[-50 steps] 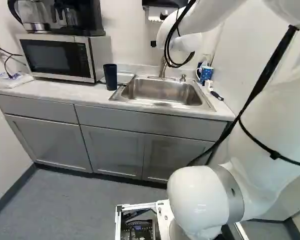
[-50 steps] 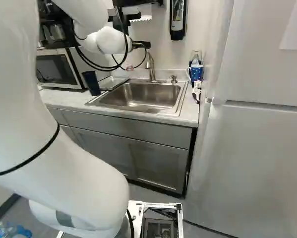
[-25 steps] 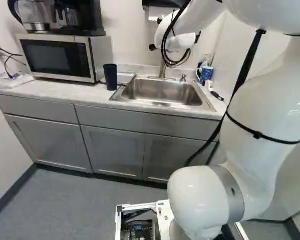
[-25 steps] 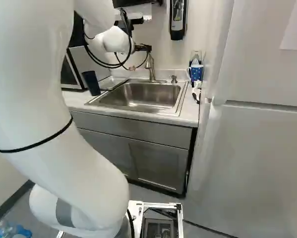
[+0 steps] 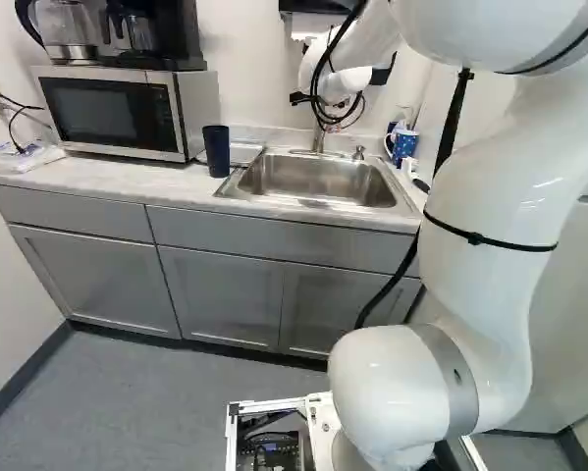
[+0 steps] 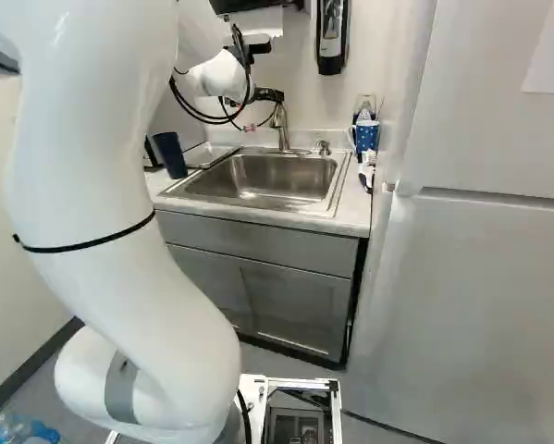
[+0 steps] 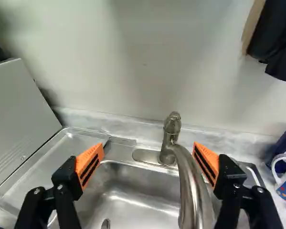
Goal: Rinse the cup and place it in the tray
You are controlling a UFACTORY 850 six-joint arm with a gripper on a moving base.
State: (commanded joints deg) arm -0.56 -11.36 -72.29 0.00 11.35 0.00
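One sink, one faucet, one microwave, one tray, one dark cup, perhaps two mugs.

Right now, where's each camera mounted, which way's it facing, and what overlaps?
Left base: base, behind and left of the arm; ahead, slightly down at microwave, dark blue cup, sink. Arm right of middle.
Right base: base, behind and right; ahead, slightly down at sink and wall dispenser. Arm left of middle.
Wrist: along the gripper, over faucet and metal tray. Open orange-padded fingers show.
Shared: sink in all three; dark blue cup in both base views.
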